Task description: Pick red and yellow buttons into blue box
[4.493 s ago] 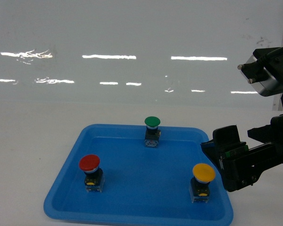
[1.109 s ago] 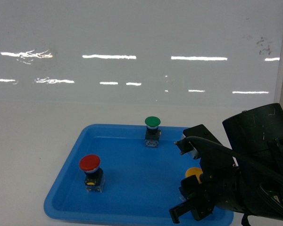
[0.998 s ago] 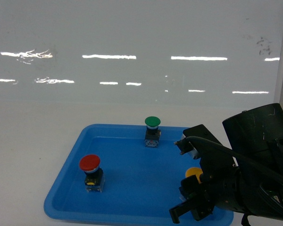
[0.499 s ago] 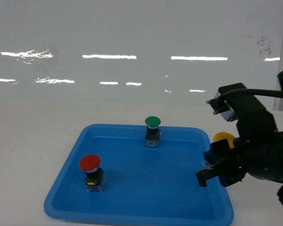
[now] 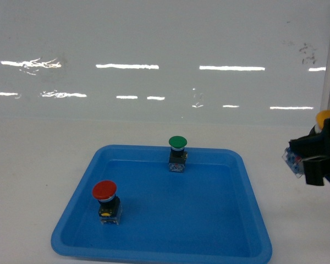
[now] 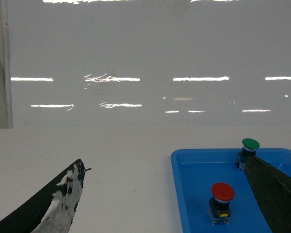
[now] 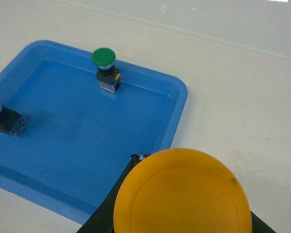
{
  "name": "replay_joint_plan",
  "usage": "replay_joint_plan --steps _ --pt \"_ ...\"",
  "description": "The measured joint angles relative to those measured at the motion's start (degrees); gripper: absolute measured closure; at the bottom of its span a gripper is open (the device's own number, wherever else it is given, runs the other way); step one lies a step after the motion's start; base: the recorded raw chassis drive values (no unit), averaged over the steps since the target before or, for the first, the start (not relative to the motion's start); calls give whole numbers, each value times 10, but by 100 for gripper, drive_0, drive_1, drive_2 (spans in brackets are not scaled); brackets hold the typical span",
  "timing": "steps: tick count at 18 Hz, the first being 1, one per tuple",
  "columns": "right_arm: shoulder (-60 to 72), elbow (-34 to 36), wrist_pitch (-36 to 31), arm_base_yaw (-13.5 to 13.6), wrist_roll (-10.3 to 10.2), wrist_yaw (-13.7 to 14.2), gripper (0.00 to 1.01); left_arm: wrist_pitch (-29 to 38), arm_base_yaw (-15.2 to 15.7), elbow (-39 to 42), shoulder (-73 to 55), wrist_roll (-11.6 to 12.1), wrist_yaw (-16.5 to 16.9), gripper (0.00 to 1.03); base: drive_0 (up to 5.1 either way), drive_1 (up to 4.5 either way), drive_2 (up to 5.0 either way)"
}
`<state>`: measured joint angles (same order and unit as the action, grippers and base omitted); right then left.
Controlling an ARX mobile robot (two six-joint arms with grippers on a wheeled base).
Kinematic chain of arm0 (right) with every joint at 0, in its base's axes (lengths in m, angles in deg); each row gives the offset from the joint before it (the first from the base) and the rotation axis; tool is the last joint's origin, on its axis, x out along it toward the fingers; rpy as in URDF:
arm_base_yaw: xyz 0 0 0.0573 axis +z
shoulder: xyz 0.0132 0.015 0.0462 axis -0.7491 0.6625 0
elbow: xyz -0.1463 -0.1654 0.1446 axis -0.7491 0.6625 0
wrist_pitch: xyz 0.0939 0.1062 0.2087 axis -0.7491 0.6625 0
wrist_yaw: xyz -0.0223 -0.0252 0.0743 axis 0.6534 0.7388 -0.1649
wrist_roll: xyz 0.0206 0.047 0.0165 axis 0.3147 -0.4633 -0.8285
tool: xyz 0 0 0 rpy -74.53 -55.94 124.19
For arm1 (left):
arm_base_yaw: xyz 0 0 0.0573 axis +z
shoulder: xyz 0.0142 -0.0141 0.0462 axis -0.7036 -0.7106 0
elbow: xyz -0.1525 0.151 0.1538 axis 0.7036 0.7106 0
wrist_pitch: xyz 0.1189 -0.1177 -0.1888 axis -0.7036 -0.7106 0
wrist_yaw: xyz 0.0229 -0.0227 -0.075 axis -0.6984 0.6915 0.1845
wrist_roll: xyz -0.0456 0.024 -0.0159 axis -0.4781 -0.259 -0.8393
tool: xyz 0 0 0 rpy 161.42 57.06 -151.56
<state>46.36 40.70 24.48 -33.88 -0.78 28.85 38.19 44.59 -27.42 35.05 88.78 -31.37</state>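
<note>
Red button (image 5: 104, 190) stands unobstructed; green button (image 5: 177, 142) well apart; tray (image 5: 209, 242) floor between open.

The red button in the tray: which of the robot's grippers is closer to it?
Left, probably. The red button sits just ahead of the left gripper; the right gripper, holding the yellow button, is past the tray's right side.
</note>
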Motion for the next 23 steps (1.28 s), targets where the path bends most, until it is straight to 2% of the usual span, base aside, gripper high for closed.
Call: replay_joint_plan --steps 5,10,13,17,23 --pt "-91 20 44 15 -16 17 75 0 0 0 0 0 0 5 0 0 0" --pt "-123 42 70 14 -20 33 75 0 0 0 0 0 0 5 0 0 0" --pt "-160 43 88 15 -30 41 75 0 0 0 0 0 0 5 0 0 0" --pt "-181 43 105 36 -42 53 75 0 0 0 0 0 0 5 0 0 0" --pt "-196 43 110 56 -47 61 75 0 0 0 0 0 0 5 0 0 0"
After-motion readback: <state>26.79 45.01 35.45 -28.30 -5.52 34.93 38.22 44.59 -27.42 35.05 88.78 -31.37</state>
